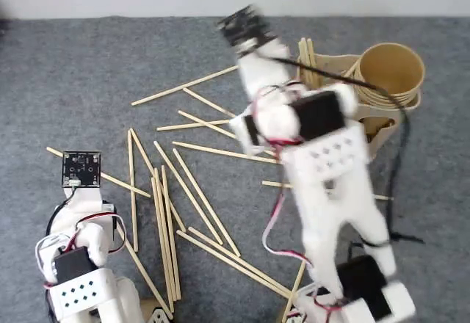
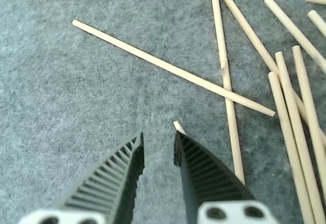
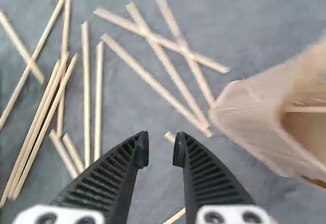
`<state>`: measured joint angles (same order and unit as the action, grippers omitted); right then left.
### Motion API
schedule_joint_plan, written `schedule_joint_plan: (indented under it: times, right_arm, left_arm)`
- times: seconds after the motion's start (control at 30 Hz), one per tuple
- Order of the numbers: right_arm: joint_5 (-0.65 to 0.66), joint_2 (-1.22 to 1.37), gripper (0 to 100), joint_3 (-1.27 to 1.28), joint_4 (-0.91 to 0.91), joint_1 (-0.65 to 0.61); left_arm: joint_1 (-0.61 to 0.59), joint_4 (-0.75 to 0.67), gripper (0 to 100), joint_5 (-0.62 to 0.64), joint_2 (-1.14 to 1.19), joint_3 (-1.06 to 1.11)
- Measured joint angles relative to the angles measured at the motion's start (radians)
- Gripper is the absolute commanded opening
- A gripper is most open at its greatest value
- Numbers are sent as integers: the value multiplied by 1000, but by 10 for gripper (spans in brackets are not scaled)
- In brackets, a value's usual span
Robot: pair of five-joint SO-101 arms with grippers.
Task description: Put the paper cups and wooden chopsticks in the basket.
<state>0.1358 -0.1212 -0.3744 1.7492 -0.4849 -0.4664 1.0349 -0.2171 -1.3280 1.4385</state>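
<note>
Left end effector [image 2: 158, 142] was slightly open, empty, lower left in high view. Right end effector [image 3: 160, 145] likewise slightly open, empty, but near centre. Chopsticks [image 1: 187, 191] lay scattered mid-surface [image 1: 73, 81]. Paper cup [image 1: 391, 70] sat in basket [image 1: 334, 64], upper right.

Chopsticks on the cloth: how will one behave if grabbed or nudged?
Chopstick looks thin, straight wood: likely stiff and light. Probably rolls if nudged, though the fuzzy cloth should damp that. Lying flat, it may slip from the left gripper.

Paper cups [image 1: 391, 70] in basket [image 1: 380, 138], chopsticks [image 1: 206, 202] leftward
</note>
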Motion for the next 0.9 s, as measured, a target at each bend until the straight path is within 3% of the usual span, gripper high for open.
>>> schedule_joint_plan:
  times: [0.17, 0.4, 0.67, 0.9]
  right_arm:
    - [-107, 140, 99, 133, -69, -109]
    - [-157, 229, 174, 183, -215, -247]
    - [-213, 219, 175, 347, -302, -290]
    - [-215, -3, 176, 755, -600, -299]
  left_arm:
    - [-106, 0, 95, -2, 0, 0]
    - [-235, 0, 95, -94, 0, 0]
    - [-249, 0, 95, -112, 0, 34]
    - [-247, -20, 95, -112, 0, 58]
